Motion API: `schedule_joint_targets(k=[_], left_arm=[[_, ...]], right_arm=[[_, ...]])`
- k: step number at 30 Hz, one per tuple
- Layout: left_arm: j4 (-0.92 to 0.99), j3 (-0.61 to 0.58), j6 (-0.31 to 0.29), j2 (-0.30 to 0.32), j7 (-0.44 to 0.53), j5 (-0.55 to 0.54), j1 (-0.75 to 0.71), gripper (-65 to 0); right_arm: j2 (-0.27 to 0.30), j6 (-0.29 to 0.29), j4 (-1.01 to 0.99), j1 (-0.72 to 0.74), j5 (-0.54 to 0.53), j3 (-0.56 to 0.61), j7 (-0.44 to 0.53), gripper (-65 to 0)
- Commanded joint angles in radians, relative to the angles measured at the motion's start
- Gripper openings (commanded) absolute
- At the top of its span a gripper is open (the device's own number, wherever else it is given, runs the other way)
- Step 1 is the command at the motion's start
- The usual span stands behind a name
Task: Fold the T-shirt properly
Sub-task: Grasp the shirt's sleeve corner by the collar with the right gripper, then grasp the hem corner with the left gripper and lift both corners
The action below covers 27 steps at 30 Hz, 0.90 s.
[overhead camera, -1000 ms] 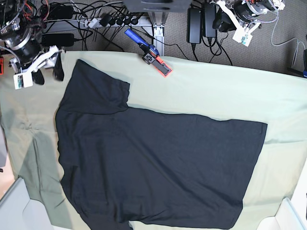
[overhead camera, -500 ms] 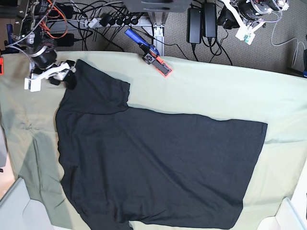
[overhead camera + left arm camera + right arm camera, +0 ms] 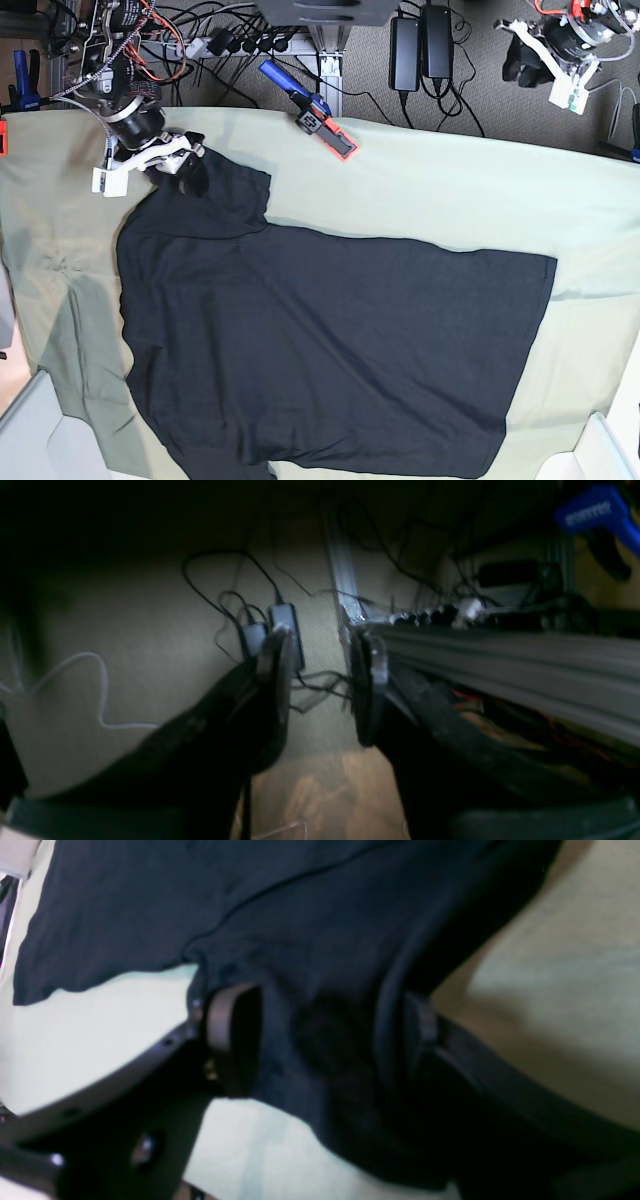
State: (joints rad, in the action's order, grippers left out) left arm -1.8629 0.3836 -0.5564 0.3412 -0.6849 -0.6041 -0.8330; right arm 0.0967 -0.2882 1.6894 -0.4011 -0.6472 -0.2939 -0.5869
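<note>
Here the right hand straddles the far-left sleeve corner of the T-shirt, jaws wide and not clamped. The shirt's long axis runs rightward across the bench. The left hand, half open and empty, hangs off the bench at far right.

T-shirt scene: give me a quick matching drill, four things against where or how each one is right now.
Things:
1. T-shirt
2. right pincer
3. left pincer
4. red and blue tool

Places or states:
A. off the cloth, over the floor, holding nothing
B. at the cloth's far edge
C. spread on the green cloth
D. open, straddling the sleeve

Pairs: 1-C, 2-D, 3-A, 4-B
</note>
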Motion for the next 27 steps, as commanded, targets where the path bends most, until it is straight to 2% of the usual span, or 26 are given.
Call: schedule_joint_targets(k=[1,6,14,20,24,27], left_arm=[[-0.018,0.018,-0.008,0.023,0.014,-0.025,-0.002,-39.2],[-0.018,0.055,-0.008,0.08,0.014,-0.083,0.068,-33.0],[0.036,0.054,0.021,0.166,0.016,-0.092,0.295,-33.0],[0.31,0.027,0.021,0.219,0.03,-0.134,0.562,-32.9],[0.514,-0.062,0.021,0.255,0.025,-0.177,0.739,-32.9],[0.631,-0.127,0.021,0.256,0.01,-0.21,0.839,-32.9]], right_arm=[[0.0,0.019,0.001,-0.006,0.012,0.007,-0.052,-31.1],[0.0,0.019,0.001,-0.006,0.012,0.007,-0.031,-63.8],[0.0,0.018,0.001,-0.004,0.095,0.007,-0.014,-65.0],[0.0,0.018,0.001,-0.004,0.095,0.007,-0.008,-65.0],[0.0,0.018,0.001,-0.004,0.144,0.007,-0.008,-65.0],[0.0,0.018,0.001,-0.004,0.154,0.007,-0.008,-65.0]])
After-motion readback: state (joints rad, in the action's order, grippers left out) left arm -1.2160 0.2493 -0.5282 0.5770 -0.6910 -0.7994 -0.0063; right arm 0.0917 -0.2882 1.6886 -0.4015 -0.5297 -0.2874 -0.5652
